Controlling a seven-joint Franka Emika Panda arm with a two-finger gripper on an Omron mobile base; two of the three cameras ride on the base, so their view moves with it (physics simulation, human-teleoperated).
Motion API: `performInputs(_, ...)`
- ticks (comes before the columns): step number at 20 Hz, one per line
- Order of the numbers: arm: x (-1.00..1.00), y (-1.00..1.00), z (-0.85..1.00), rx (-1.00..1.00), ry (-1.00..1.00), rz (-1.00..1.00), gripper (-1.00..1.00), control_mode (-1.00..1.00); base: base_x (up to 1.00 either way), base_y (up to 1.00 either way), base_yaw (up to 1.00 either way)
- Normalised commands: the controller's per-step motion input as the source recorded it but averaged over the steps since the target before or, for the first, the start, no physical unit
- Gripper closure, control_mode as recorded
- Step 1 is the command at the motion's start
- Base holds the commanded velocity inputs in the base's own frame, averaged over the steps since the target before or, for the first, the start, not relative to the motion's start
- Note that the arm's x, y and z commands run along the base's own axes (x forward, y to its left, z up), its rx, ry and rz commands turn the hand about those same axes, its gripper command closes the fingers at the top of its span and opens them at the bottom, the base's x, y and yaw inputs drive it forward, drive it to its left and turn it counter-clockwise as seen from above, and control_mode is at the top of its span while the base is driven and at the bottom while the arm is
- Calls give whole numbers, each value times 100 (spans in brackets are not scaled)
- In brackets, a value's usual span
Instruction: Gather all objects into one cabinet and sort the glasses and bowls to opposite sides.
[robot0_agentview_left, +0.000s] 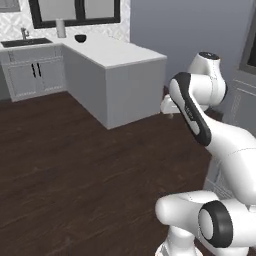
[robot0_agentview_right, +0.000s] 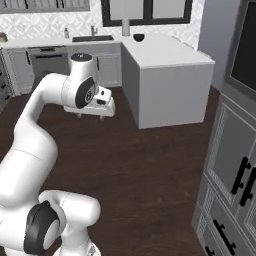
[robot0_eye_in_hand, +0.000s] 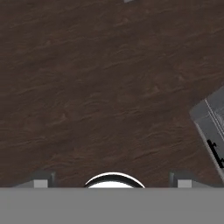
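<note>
Left base view: white arm folded mid-air over dark wood floor (robot0_agentview_left: 75, 165), gripper (robot0_agentview_left: 170, 111) low beside the elbow, mostly hidden by the arm, jaws can't tell here. Black bowl (robot0_agentview_left: 80, 38) sits far off on the white L-shaped counter (robot0_agentview_left: 120, 52), near the back wall w/ a grey cylinder (robot0_agentview_left: 60, 28) just left of it; sink (robot0_agentview_left: 26, 42) further left. Bowl well apart from gripper, nowhere near the jaws. Right base view: gripper (robot0_agentview_right: 90, 116) hangs below the white hand, pointing down at floor, fingers tiny, nothing between them. Bowl (robot0_agentview_right: 138, 37) on counter corner (robot0_agentview_right: 165, 52) by the window, grey cylinder (robot0_agentview_right: 125, 27) beside it, far beyond and right of the hand. Grey cabinet w/ black bar handles (robot0_agentview_right: 242, 182) at right edge. Hand view: looks straight down on wood floor (robot0_eye_in_hand: 100, 96); two finger tips (robot0_eye_in_hand: 40, 183) stand wide apart at bottom, jaws apart, holding nothing. Corner of a grey cabinet (robot0_eye_in_hand: 212, 131) at right edge.
</note>
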Motion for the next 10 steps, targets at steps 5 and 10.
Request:
performInputs(5,0,0,0,0,0,0,-100,100,23,48,51)
performInputs(10,0,0,0,0,0,0,-100,100,23,45,53)
